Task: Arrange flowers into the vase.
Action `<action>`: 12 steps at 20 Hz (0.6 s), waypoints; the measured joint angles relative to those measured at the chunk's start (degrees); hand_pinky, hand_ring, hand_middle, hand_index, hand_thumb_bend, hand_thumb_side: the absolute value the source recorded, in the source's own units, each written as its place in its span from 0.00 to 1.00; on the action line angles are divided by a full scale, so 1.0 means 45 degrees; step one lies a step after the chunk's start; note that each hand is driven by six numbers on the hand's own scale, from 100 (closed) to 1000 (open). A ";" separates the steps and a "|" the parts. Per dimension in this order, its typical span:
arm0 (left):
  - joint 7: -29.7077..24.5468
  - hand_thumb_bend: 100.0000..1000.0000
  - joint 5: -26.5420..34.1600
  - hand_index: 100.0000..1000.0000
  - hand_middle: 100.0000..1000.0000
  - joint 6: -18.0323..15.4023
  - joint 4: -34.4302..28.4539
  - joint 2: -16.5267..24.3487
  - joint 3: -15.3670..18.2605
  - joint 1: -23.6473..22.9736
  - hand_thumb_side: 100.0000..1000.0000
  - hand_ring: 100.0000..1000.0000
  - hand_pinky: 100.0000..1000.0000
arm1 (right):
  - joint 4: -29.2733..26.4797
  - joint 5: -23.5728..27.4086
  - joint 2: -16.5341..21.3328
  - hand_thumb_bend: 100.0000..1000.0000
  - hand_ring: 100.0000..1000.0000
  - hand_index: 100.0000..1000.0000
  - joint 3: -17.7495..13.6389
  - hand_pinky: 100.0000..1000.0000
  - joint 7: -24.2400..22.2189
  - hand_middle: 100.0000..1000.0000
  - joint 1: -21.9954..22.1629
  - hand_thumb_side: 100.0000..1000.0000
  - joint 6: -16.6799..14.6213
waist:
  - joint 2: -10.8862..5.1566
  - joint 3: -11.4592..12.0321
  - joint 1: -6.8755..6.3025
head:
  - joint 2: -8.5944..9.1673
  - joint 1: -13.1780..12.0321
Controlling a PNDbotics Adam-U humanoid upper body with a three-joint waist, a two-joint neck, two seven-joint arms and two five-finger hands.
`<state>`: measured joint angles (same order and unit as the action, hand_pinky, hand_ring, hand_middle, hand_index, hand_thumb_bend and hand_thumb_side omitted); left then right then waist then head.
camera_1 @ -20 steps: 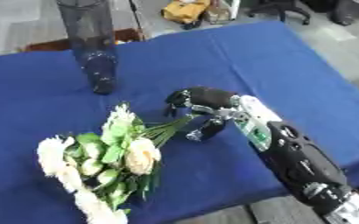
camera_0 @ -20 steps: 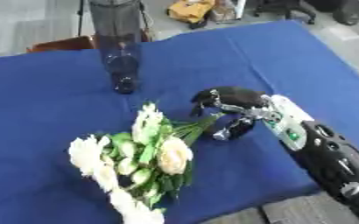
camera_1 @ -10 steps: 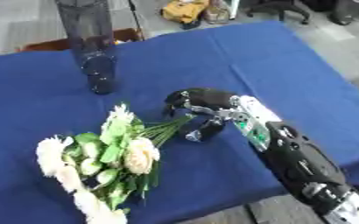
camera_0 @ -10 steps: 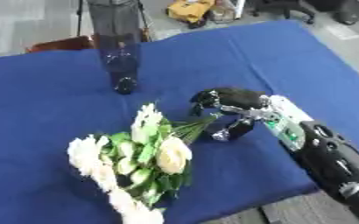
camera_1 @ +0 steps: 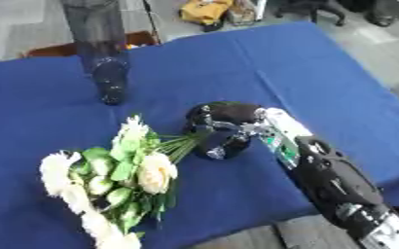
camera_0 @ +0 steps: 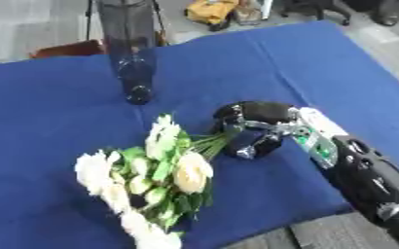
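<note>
Now right hand (camera_0: 256, 127) curled round flower stems (camera_0: 213, 143) on table.

A plain deep-blue cloth covers the bench (camera_0: 322, 63). The bunch of flowers (camera_0: 156, 175) shows white and cream blooms among bright green leaves and stems. The tall glass vase (camera_0: 128, 48) is clear, tinted grey-blue. The right hand (camera_0: 254, 119) is black, with silver joints (camera_0: 250, 151).

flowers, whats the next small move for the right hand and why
Probably lift the stems clear of the cloth. The right hand has its fingers curled around the stem ends of the flowers, which lie flat on the table, while the vase stands upright farther back.
</note>
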<state>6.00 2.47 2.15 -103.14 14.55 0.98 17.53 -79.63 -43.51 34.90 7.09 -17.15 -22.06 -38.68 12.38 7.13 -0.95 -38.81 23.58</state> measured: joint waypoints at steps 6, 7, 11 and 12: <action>-0.0005 0.62 0.0000 0.75 0.57 0.0004 0.0000 -0.0001 -0.0007 0.0000 0.59 0.52 0.32 | 0.0053 -0.0154 -0.0070 0.23 0.87 0.78 0.0001 0.76 -0.0010 0.56 -0.0023 0.03 0.0010 | 0.0000 0.0000 0.0000 | 0.0000 0.0004; -0.0005 0.62 0.0000 0.75 0.57 0.0004 0.0000 -0.0001 -0.0007 -0.0001 0.59 0.52 0.32 | 0.0068 -0.0165 -0.0073 0.23 0.87 0.78 0.0002 0.76 -0.0010 0.57 -0.0024 0.03 0.0010 | 0.0000 0.0000 0.0000 | 0.0000 0.0005; -0.0006 0.61 0.0009 0.75 0.57 0.0004 0.0000 -0.0002 -0.0007 -0.0001 0.59 0.52 0.32 | 0.0106 -0.0190 -0.0075 0.23 0.88 0.78 0.0006 0.76 -0.0010 0.59 -0.0025 0.03 0.0010 | 0.0000 0.0005 -0.0005 | 0.0000 0.0015; -0.0006 0.62 0.0012 0.75 0.57 0.0004 0.0000 -0.0002 -0.0007 -0.0001 0.59 0.52 0.32 | 0.0107 -0.0215 -0.0075 0.23 0.88 0.78 0.0006 0.76 -0.0010 0.60 -0.0025 0.04 0.0010 | 0.0000 0.0011 -0.0005 | 0.0000 0.0020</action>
<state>5.97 2.52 2.17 -103.14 14.54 0.95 17.52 -79.15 -44.48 34.56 7.11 -17.20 -22.17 -38.64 12.38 7.18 -0.97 -38.81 23.67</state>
